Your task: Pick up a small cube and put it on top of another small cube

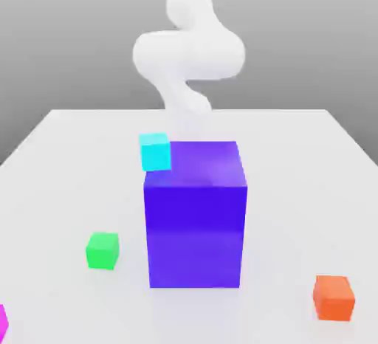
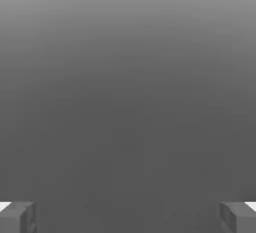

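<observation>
In the exterior view, the pink cube (image 1: pixel 3 324) is cut by the left edge; bare table (image 1: pixel 280 224) separates the orange cube (image 1: pixel 333 298) from the block (image 1: pixel 195 235). The green cube (image 1: pixel 102 251) sits left of the block; cyan (image 1: pixel 156 152) overlaps its top-left edge. Beyond stands the arm (image 1: pixel 188 54). The hand view shows the claw (image 2: pixel 128 218) spread, grey between its tips.

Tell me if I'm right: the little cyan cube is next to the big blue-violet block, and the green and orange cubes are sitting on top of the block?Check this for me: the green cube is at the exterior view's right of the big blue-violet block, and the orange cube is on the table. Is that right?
Not quite: the exterior view shows the green cube at its left of the big blue-violet block. The orange cube is on the table.
</observation>
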Robot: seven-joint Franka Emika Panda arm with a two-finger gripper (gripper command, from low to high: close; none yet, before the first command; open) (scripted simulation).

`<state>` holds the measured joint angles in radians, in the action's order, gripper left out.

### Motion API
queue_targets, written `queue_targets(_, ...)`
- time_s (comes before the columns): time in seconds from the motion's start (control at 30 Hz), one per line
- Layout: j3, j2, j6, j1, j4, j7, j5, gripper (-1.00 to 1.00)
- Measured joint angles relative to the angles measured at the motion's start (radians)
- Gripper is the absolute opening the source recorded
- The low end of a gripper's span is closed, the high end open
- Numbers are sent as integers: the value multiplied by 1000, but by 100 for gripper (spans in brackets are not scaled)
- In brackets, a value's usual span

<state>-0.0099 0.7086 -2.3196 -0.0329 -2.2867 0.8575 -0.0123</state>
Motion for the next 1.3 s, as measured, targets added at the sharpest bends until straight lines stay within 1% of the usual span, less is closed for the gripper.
queue_targets(0.73,-132,-804,-172,-247,117,520,-89,0)
queue_targets(1.03,-203,-1135,-240,-314,166,705,-161,0)
queue_targets(1.17,-182,-1280,-325,-347,197,705,-206,0)
queue_targets(1.2,-174,-1311,-347,-354,205,699,-216,-100)
queue_targets(1.3,-173,-1311,-348,-354,205,699,-216,-100)
